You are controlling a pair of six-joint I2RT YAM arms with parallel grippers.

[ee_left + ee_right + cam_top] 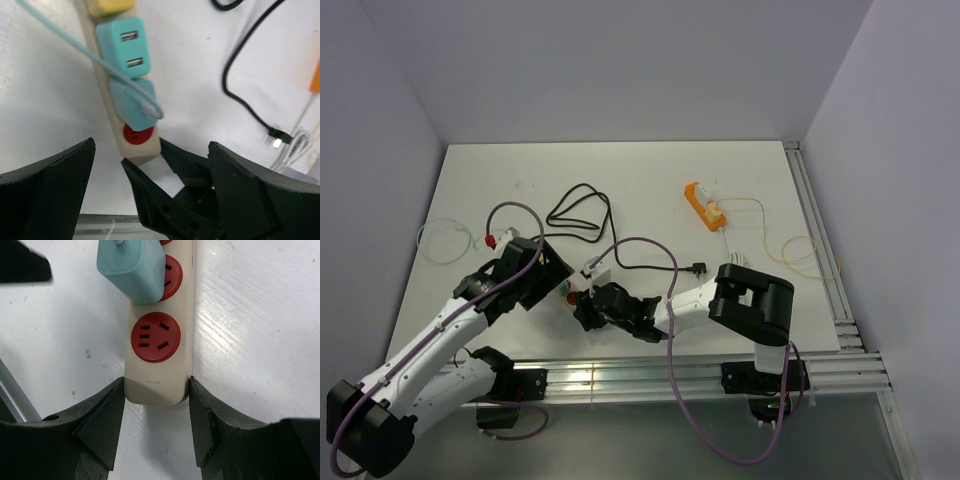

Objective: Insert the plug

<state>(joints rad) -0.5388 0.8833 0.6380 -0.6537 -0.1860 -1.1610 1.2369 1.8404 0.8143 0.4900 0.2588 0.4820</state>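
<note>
A beige power strip (159,375) with red sockets lies on the white table, and my right gripper (156,385) is shut on its near end. A teal plug (132,267) sits in the second socket, just beyond the free red socket (156,337). In the left wrist view the same teal plug (132,100), with its pale cable, is seated in the strip (145,150) below a teal USB adapter (122,47). My left gripper (152,145) hangs open above that end of the strip, holding nothing. From above, both grippers meet at the strip (594,268).
A black cable (582,210) loops across the middle of the table, its plug end (698,266) lying near the right arm. An orange block (705,207) with a yellow cable sits at the back right. A thin green cable ring (445,240) lies at the left.
</note>
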